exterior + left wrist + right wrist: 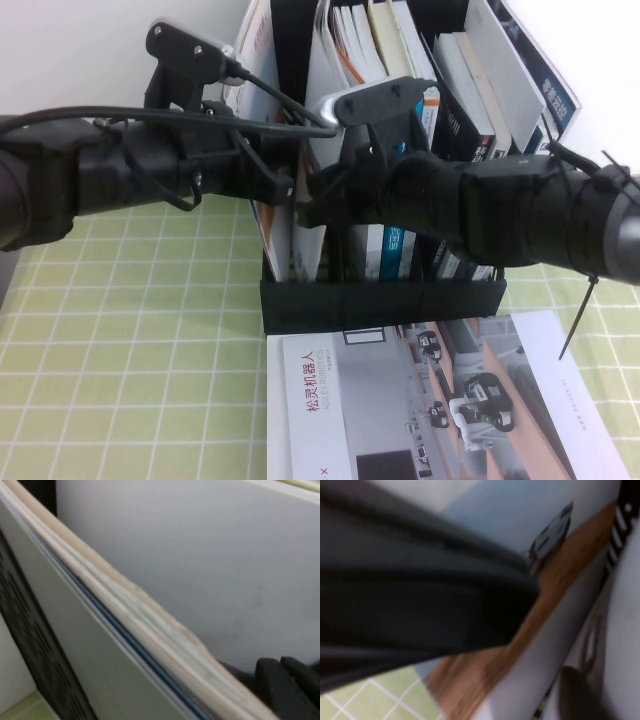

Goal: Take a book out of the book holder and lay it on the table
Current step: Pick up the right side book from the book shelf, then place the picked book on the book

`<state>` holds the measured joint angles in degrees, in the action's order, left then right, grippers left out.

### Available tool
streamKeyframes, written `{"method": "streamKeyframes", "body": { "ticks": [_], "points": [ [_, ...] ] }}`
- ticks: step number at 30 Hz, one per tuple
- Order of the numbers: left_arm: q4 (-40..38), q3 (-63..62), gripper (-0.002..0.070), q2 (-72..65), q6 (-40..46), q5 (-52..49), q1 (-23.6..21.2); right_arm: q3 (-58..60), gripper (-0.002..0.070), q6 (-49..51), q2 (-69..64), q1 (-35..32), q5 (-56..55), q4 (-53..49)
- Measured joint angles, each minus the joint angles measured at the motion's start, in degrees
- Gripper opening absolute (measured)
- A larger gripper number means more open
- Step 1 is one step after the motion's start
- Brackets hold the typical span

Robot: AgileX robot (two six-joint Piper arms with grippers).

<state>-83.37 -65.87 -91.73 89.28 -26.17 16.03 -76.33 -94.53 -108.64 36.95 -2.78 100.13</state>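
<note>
Extraction is underway: left end effector [285,190] and right end effector [318,195] flank the book [308,130] in the book holder [380,300]; grip unclear; lifting follows.

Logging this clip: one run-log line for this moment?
left end effector: at book | right end effector: at book holder | book: in holder

Both arms reach forward (wrists close), left gripper [285,190] beside right gripper [318,195].
</note>
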Motion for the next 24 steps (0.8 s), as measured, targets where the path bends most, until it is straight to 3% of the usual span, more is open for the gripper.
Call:
{"method": "streamKeyframes", "body": {
  "ticks": [3,6,19,24],
  "points": [
    [1.4,0.0,-0.0003,0.0,-1.5,0.0,0.0,-0.2,0.0063,-0.6,0.0,0.0,-0.9,0.1],
    [4.5,-0.1,-0.0003,0.0,-4.9,0.0,0.0,-0.2,0.0022,-0.7,0.0,0.0,-0.9,0.1],
    [16.6,-0.1,-0.0003,5.5,-17.1,-2.2,-2.3,-0.2,0.0014,-3.4,14.9,-0.6,-0.2,0.2],
    [19.7,-0.1,-0.0003,5.9,-21.0,-3.3,-2.7,-0.2,0.0014,-3.1,24.2,-0.7,10.9,0.1]
  ]
}}
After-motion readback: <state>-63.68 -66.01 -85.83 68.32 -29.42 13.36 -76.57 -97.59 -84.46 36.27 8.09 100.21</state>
